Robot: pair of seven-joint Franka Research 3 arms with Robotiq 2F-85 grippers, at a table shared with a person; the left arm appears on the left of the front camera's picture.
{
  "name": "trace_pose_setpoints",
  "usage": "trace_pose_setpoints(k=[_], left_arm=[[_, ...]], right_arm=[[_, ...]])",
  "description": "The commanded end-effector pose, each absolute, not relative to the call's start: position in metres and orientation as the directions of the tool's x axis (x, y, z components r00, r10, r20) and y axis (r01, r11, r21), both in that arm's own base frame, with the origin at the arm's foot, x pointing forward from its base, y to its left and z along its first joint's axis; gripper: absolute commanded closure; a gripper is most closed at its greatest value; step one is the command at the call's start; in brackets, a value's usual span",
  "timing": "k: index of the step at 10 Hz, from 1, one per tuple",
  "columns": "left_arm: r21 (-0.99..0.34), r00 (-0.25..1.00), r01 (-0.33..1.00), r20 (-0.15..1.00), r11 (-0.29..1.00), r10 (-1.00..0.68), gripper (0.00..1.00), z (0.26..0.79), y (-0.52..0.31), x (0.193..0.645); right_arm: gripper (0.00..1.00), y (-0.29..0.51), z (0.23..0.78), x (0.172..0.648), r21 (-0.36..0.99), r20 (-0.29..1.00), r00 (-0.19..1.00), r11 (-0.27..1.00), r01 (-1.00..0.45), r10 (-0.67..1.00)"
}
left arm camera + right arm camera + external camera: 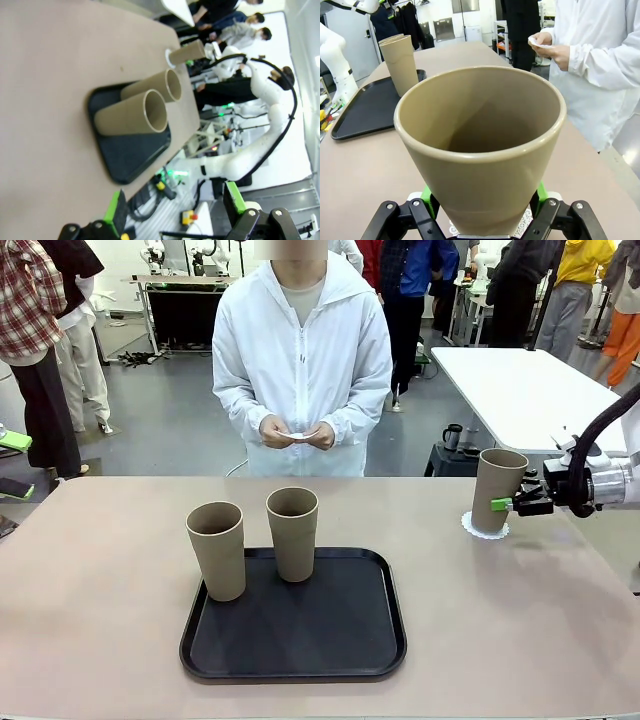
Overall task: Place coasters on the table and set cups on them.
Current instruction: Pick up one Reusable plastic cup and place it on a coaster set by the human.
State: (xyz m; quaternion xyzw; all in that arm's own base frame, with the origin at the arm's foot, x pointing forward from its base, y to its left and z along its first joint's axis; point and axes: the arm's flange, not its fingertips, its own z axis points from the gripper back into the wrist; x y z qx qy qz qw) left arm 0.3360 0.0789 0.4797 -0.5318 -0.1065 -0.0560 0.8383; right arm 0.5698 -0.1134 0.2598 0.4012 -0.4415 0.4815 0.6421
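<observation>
– Starting nearest: item one?
– Left gripper [175,212], black with green pads. Jaws spread wide, nothing between them, aimed across the table toward the tray.
– Item two?
– Large black rectangular tray [300,660] with rounded corners, on the smooth beige-tan table [90,630]. Its near rim lies close to the table's near edge. Two tall tapered tan-brown matte tumblers stand upright on its far half: one [217,550] at the far-left corner, one [293,533] just beside it, not touching.
– Open room?
– Bare tabletop wide to the tray's left, and a bare strip between the tray and item three.
– Which is?
– Third tan-brown tumbler [497,485], upright on a small round white lacy paper doily [485,530], near the far edge on the right. Right gripper [503,504] comes in level from the right, fingers pointing left, clamped low on the tumbler's wall.
– Farthest?
– Person in a white jacket behind the far edge, one hand [274,432] meeting the other [322,436] at the waist, pinching another white doily [300,436].
</observation>
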Motion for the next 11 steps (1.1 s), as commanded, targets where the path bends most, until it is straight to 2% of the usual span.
trace_pose_setpoints(k=[1, 4, 5, 8, 11], left_arm=[[-0.882, 0.969, 0.213, 0.245, 0.421, 0.022, 0.00, 0.4804, 0.0774, 0.3356], [-0.882, 0.969, 0.213, 0.245, 0.421, 0.022, 0.00, 0.4804, 0.0774, 0.3356], [-0.882, 0.969, 0.213, 0.245, 0.421, 0.022, 0.00, 0.4804, 0.0774, 0.3356], [-0.882, 0.969, 0.213, 0.245, 0.421, 0.022, 0.00, 0.4804, 0.0774, 0.3356], [-0.882, 0.969, 0.213, 0.245, 0.421, 0.022, 0.00, 0.4804, 0.0774, 0.3356]], right_arm=[[0.17, -0.1123, 0.2604, 0.5810, 0.117, 0.944, 0.175, 0.213, -0.970, 0.280], [0.17, -0.1122, 0.2596, 0.5811, 0.119, 0.944, 0.173, 0.198, -0.973, 0.280], [0.00, -0.1124, 0.2596, 0.5808, 0.124, 0.942, 0.177, 0.195, -0.973, 0.286], [0.00, -0.1140, 0.2610, 0.5790, 0.136, 0.929, 0.196, 0.204, -0.969, 0.313], [0.00, -0.1175, 0.2652, 0.5730, 0.154, 0.883, 0.228, 0.207, -0.966, 0.410]])
